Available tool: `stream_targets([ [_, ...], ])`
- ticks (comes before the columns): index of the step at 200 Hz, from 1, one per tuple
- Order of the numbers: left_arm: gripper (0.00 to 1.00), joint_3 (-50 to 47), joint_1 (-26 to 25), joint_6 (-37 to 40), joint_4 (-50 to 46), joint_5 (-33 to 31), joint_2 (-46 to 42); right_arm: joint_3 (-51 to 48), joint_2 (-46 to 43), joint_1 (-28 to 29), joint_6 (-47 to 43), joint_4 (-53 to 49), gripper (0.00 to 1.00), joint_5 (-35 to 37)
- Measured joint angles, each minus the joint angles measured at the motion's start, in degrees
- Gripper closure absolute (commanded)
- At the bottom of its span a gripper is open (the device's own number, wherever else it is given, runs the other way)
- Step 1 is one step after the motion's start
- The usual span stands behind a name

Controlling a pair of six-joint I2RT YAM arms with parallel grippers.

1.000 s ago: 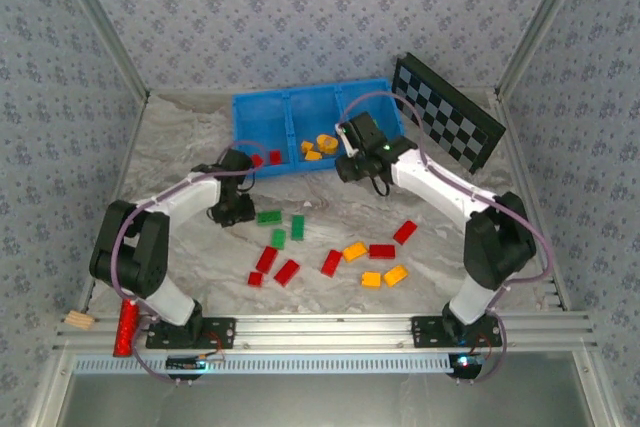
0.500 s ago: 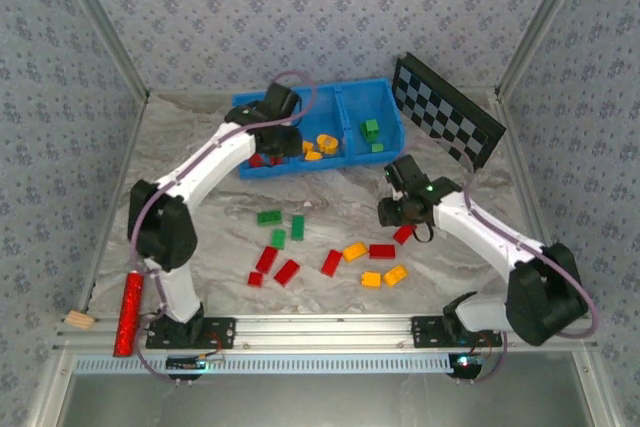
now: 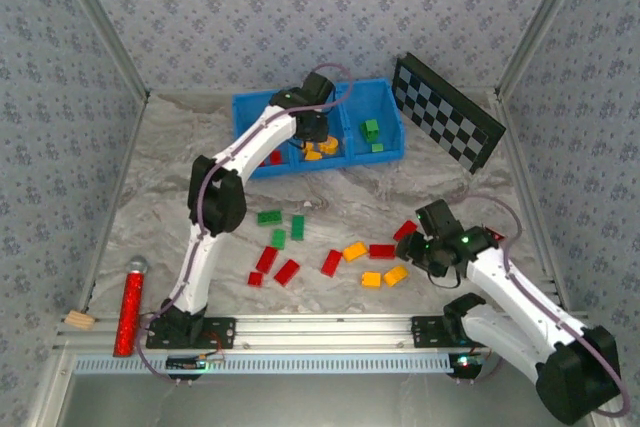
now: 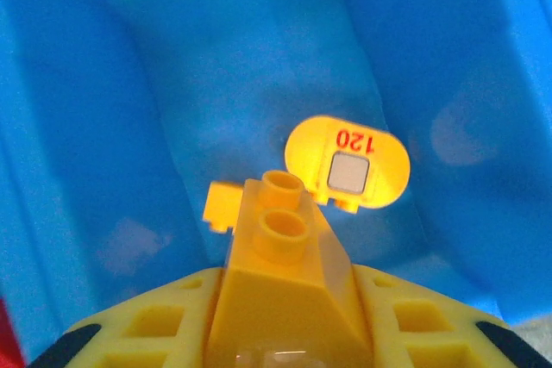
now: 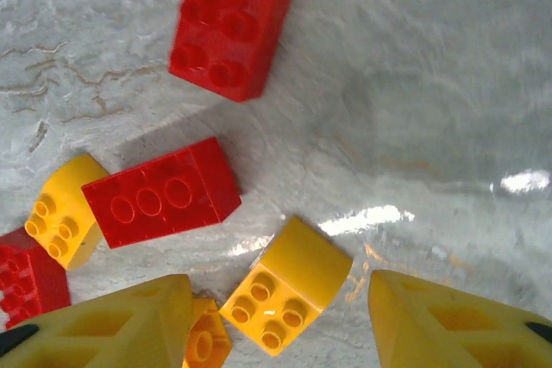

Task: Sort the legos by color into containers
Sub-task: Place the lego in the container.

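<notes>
Your left end effector [image 3: 314, 133] has swung up from the worktop [image 3: 180, 177] to the blue tray [image 3: 255, 107]. It now hangs over the middle compartment [image 4: 216, 84], clamped on a yellow sloped brick [image 4: 280, 265] above the yellow pieces [image 4: 345, 161] lying there, so that brick looks ready to drop. Your right end effector [image 5: 280, 325] has left the tray and come down among the loose legos [image 3: 287, 271], jaws apart astride a yellow brick [image 5: 289, 282]. Mind the second yellow brick [image 5: 205, 342] tight against one finger and the red brick [image 5: 164, 191] just beyond it, while bare worktop on the other side gives you room.
</notes>
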Motion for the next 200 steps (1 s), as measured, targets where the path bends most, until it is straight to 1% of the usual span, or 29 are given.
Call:
stream_targets([
  [23,0.73,3.96,0.39,0.55,-1.05,0.07,3.08,-2.27,-2.36,1.33,5.99,-0.5,0.39,-1.51],
  [55,0.71,8.2,0.92,0.7,-1.97,1.38,6.88,-3.78,-2.47,4.31,12.35,-0.13,0.37,-2.78],
  [80,0.66,9.7,1.14,0.87,-2.51,2.8,9.38,-4.2,-0.92,5.99,15.74,1.22,0.37,-3.02],
  [120,0.53,10.6,1.14,1.14,-3.19,4.76,11.41,-4.2,3.26,7.63,17.88,2.93,0.37,-3.37],
  [140,0.5,10.75,1.14,1.49,-3.8,5.29,11.41,-4.2,5.09,7.93,18.27,3.91,0.37,-3.34],
  [181,0.48,10.75,1.14,1.51,-3.82,6.08,11.39,-4.2,8.17,8.59,18.73,6.19,0.38,-3.08],
  [186,0.47,10.78,1.11,1.49,-3.82,6.1,11.37,-4.2,8.55,8.7,18.73,6.4,0.39,-3.06],
  [200,0.47,10.78,1.11,1.53,-3.85,6.34,11.1,-4.2,9.9,8.96,18.69,7.19,0.47,-2.82],
])
